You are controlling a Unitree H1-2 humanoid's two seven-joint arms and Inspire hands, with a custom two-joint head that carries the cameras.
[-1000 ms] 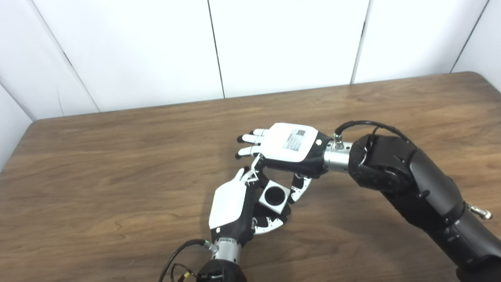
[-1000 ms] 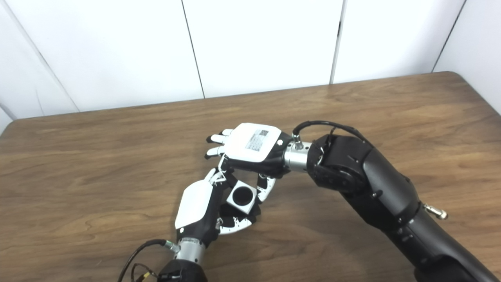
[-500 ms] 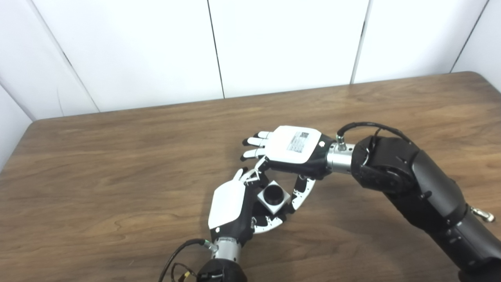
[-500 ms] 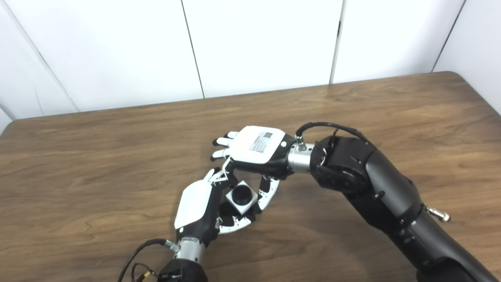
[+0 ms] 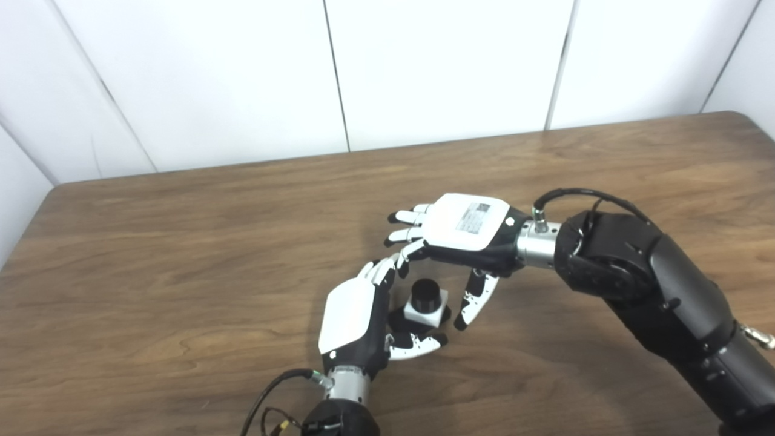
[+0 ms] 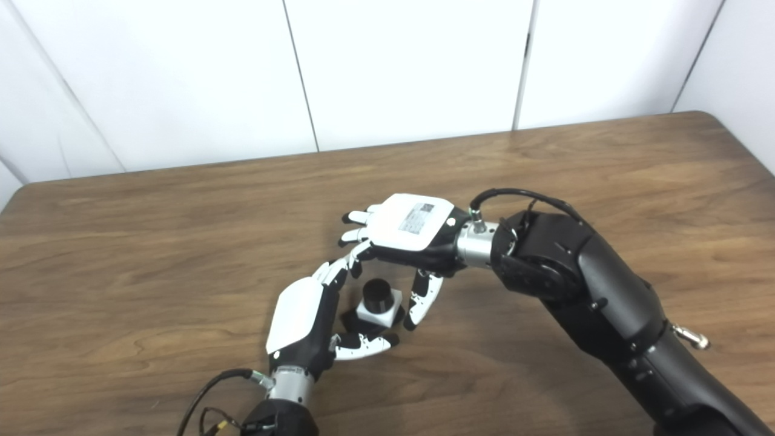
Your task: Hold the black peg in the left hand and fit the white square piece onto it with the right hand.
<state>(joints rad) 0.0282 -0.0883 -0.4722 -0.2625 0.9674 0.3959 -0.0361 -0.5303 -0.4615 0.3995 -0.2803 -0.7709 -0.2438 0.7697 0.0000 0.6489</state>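
Left hand (image 5: 354,315) came in from the bottom edge, white back plate toward the camera, fingers curled loosely round the assembly. Its thumb (image 5: 418,345) lay along the near side of the piece. Whether thumb or fingers pressed on the piece could not be told, so its grip could not be confirmed.

Right hand (image 5: 463,233) hovered above and just right of the assembly, palm down. Its fingers (image 5: 408,227) were spread toward the left and its thumb (image 5: 475,300) hung down to the right of the piece. That thumb stood clear of the piece, and the hand held nothing.

Count: one peg (image 5: 425,292) and one piece (image 5: 430,310). Both sat near the middle of the counter (image 5: 181,254), between the two hands.

The peg was a short black cylinder standing upright, long axis vertical, top end pointing up. The piece was a white square block lying flat, seated around the lower part of the peg, whose top projected above it. A corner of the square pointed toward the right thumb. Dark material under the piece showed in the left palm; what it was could not be told.
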